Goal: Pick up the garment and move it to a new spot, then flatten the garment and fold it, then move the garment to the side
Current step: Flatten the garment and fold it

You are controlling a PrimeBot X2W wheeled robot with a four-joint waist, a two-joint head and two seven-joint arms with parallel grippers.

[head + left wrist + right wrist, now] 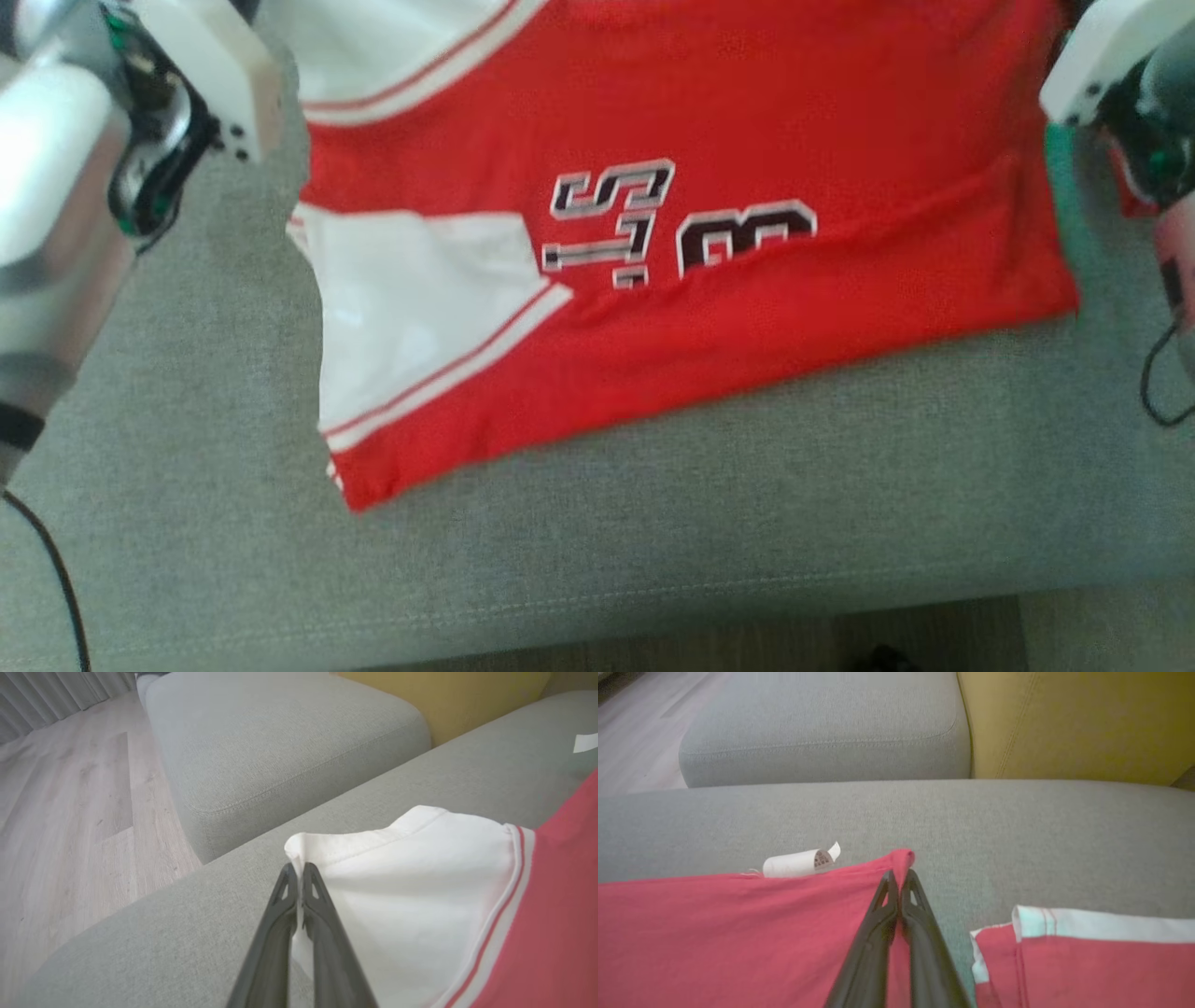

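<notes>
Garment first: a red jersey with white sleeves, spread across a grey sofa seat, with its near hem running at a slant towards the front edge of the cushion. Black and white lettering sits near the middle of the red panel. One white sleeve lies folded in over the red on the robot's left side, edged with a thin red stripe.

From the head view, the left arm stands at the upper left of the jersey and the right arm at the upper right.

The left jaws are closed tight, the two dark fingers pressed together with the hemmed edge of a white sleeve pinched between their tips; the cloth bunches up into a small peak there.

The right jaws are closed just as tight, their fingers meeting on a red corner of the garment, which pokes up above the tips.

Just beyond the red edge, near that corner, a small white roll lies on the seat; whether it is paper or a label I cannot tell.

Beyond the seat are a second grey cushion, a yellow cushion and a pale wooden floor.
</notes>
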